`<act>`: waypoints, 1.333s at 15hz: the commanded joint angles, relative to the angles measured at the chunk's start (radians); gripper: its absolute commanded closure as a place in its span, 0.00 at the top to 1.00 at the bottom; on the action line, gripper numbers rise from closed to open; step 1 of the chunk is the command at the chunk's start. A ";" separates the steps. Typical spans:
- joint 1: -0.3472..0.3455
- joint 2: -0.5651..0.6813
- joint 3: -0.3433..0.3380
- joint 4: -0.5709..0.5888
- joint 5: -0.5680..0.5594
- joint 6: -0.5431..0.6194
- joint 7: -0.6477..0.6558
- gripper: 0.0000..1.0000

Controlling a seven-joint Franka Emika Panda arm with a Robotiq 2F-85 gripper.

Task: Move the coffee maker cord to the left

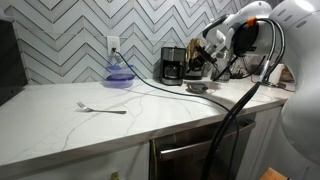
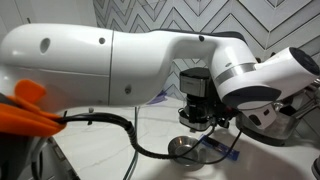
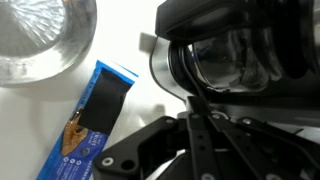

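**cord lies past the coffee maker, away from the hand**

in an exterior view the hand (image 1: 203, 58) hangs just beside the coffee maker (image 1: 172, 65), over the far end of the counter (image 1: 60, 125). the coffee maker cord (image 1: 148, 84) lies on the machine's other side. its long axis follows the counter toward the wall outlet (image 1: 113, 45). the wrist view shows only the carafe, a metal bowl and a blue packet (image 3: 95, 118), with no cord in it. i cannot tell whether the hand is released or clenched, and nothing shows in it. my judgement is that the reach must go around the machine to meet the cord.
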 commanded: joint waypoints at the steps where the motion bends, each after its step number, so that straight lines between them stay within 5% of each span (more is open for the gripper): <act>1: -0.003 0.005 -0.004 0.016 -0.011 -0.007 -0.024 0.32; 9: -0.003 0.085 0.029 0.073 0.033 0.100 -0.130 0.92; 12: -0.016 0.129 0.065 0.118 0.041 0.156 -0.146 0.88; 16: -0.023 0.177 0.110 0.164 0.066 0.197 -0.129 0.64; 20: -0.023 0.221 0.133 0.208 0.064 0.222 -0.127 0.63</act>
